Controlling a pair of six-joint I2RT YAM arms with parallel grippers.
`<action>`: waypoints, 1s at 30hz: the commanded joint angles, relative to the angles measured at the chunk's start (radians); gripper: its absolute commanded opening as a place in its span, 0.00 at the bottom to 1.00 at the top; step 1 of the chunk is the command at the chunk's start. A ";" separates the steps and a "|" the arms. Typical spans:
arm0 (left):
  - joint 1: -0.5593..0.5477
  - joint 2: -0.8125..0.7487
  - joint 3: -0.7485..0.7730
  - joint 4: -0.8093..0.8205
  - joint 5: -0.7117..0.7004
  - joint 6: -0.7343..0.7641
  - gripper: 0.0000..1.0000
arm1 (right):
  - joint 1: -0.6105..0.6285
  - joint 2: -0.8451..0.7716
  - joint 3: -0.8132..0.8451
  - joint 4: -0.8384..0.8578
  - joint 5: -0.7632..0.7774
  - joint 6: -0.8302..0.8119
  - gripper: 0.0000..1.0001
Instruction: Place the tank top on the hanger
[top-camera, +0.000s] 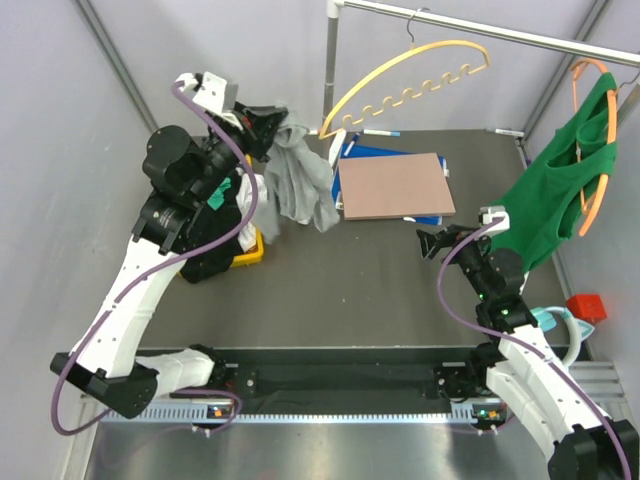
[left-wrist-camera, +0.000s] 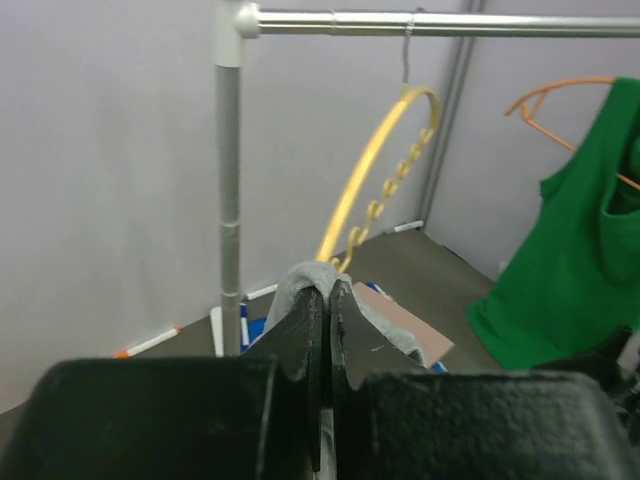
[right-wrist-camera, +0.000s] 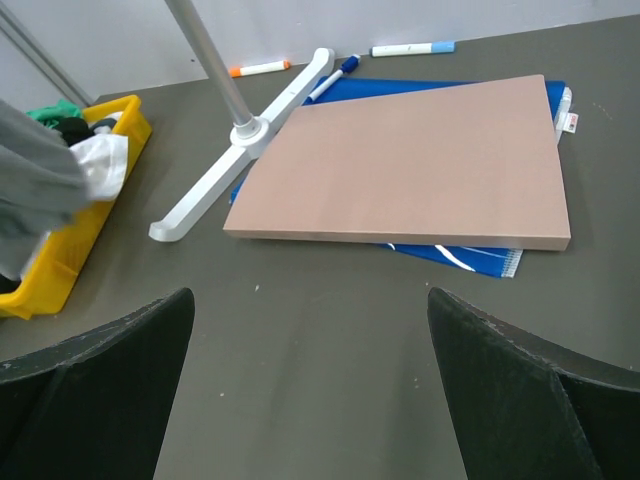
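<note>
My left gripper (top-camera: 272, 125) is shut on the light grey tank top (top-camera: 300, 180) and holds it raised, the fabric hanging down in folds left of the rail post. In the left wrist view the grey cloth (left-wrist-camera: 305, 275) bunches over the closed fingertips of my left gripper (left-wrist-camera: 328, 290). The pale yellow hanger (top-camera: 410, 80) hangs by its hook from the metal rail (top-camera: 480, 30), just right of the held top; it also shows in the left wrist view (left-wrist-camera: 375, 180). My right gripper (top-camera: 432, 243) is open and empty above the table, and in its own view (right-wrist-camera: 310, 305) it faces a board.
A brown board (top-camera: 392, 185) lies on blue folders (right-wrist-camera: 460, 258) mid-table. A bright green tank top (top-camera: 555, 190) hangs on an orange hanger (top-camera: 600, 150) at right. A yellow bin (top-camera: 245, 250) with cloths sits left. The rail's white foot (right-wrist-camera: 240, 150) and markers (right-wrist-camera: 412, 48) lie at back.
</note>
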 joint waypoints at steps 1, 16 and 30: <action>-0.035 -0.005 0.059 0.015 0.115 -0.009 0.00 | 0.001 -0.014 0.060 0.024 -0.013 0.004 1.00; -0.061 -0.007 -0.421 0.229 0.267 -0.187 0.00 | 0.001 -0.022 0.060 0.012 -0.039 0.010 1.00; -0.061 0.410 -0.588 0.447 0.135 -0.234 0.00 | 0.053 0.182 0.064 0.125 -0.215 0.033 1.00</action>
